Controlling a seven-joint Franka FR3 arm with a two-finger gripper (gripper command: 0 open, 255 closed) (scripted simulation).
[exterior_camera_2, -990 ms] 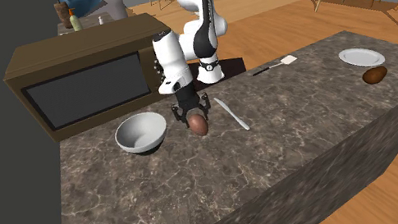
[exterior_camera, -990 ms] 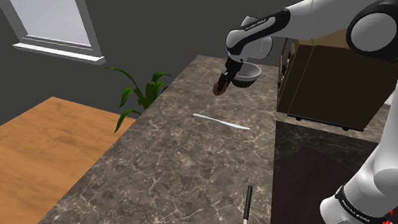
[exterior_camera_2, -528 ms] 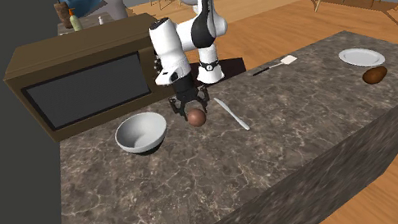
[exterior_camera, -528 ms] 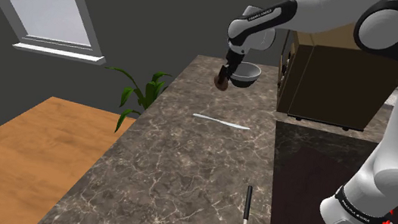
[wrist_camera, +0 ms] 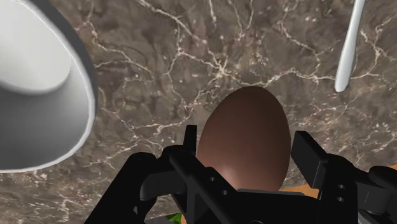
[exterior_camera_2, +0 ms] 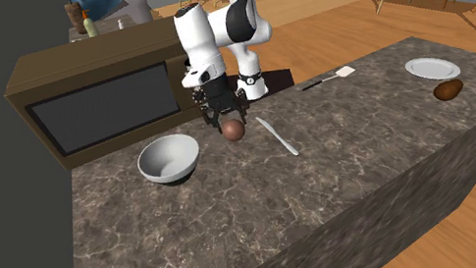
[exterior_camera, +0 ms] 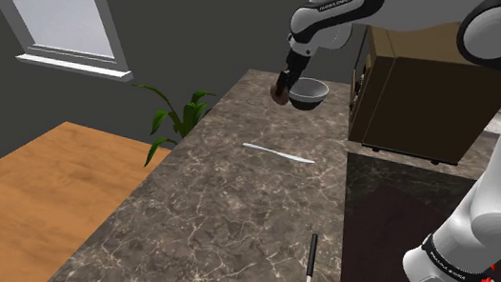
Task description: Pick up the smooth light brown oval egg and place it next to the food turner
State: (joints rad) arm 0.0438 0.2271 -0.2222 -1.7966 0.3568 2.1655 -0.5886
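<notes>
A smooth brown egg [exterior_camera_2: 235,131] hangs above the dark marble counter [exterior_camera_2: 269,212], clasped by my black gripper [exterior_camera_2: 230,122], which is shut on it. In the wrist view the egg [wrist_camera: 245,121] sits between the two fingers of the gripper [wrist_camera: 245,142]. From the shoulder view the gripper [exterior_camera: 283,90] and egg [exterior_camera: 280,95] are beside the bowl [exterior_camera: 308,92]. The food turner [exterior_camera_2: 329,78], dark-handled with a white blade, lies on the counter toward the second exterior view's right, well away from the egg. Its handle [exterior_camera: 310,266] shows near the stand in the shoulder view.
A white bowl [exterior_camera_2: 169,158] stands beside the gripper. A white spoon-like utensil [exterior_camera_2: 277,136] lies just past the egg. A brown microwave [exterior_camera_2: 100,96] backs the counter. A white plate [exterior_camera_2: 432,68] and a brown lump [exterior_camera_2: 448,90] sit at the far end.
The gripper has risen with the egg held in it and drawn back a little toward the microwave. Nothing on the counter has moved.
</notes>
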